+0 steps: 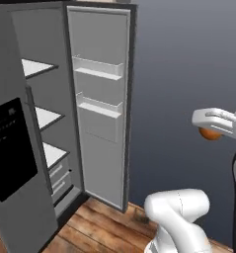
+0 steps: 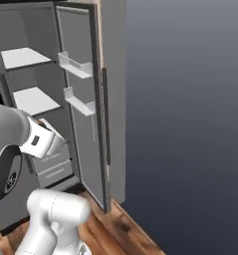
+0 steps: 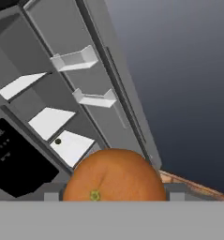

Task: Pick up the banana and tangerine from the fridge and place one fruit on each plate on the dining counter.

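The tangerine (image 3: pixel 114 174), a smooth orange ball, sits between my fingertips and takes up the lower middle of the hand view. In the left base view my gripper (image 1: pixel 213 129) hangs at the right edge, well clear of the fridge, shut on the tangerine (image 1: pixel 209 134), which peeks out under the white hand. The grey fridge (image 1: pixel 50 123) stands at the left with its right door (image 1: pixel 100 113) swung wide open and white inner shelves (image 1: pixel 46 116) showing. The banana, the plates and the dining counter are out of view.
The open door (image 2: pixel 83 104) carries two white bins (image 2: pixel 75 65) and juts out toward the arm. A black dispenser panel (image 1: pixel 10 148) is on the shut left door. A dark grey wall (image 1: pixel 188 59) lies behind, with wooden floor (image 1: pixel 97 225) below.
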### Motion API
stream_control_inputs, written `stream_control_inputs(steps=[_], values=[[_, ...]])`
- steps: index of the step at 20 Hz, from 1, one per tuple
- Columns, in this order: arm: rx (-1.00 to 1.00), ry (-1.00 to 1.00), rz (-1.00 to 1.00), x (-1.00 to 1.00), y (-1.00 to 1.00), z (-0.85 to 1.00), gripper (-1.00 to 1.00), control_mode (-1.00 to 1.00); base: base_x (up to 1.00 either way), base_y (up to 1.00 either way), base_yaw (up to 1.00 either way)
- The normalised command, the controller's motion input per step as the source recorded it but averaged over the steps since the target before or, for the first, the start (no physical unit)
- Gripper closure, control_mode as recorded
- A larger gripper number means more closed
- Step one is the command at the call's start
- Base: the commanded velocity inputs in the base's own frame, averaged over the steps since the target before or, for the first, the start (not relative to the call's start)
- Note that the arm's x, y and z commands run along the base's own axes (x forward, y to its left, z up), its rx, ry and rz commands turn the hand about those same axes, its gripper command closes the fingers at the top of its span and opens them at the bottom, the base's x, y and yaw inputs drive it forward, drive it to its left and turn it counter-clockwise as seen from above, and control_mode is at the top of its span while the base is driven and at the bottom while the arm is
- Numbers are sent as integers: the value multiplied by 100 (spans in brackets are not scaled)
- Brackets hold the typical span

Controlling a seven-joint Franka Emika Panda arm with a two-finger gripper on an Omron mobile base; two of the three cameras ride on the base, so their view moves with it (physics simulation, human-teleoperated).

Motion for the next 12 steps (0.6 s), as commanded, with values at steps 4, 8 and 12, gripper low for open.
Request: stream_control_inputs(steps=[4, 8, 12], values=[[0, 0, 0, 0, 0, 0, 100, 100, -86, 0, -62], [0, 0, 0, 0, 0, 0, 100, 100, -84, 0, -62], [0, 0, 0, 0, 0, 0, 100, 100, -84, 0, -62]])
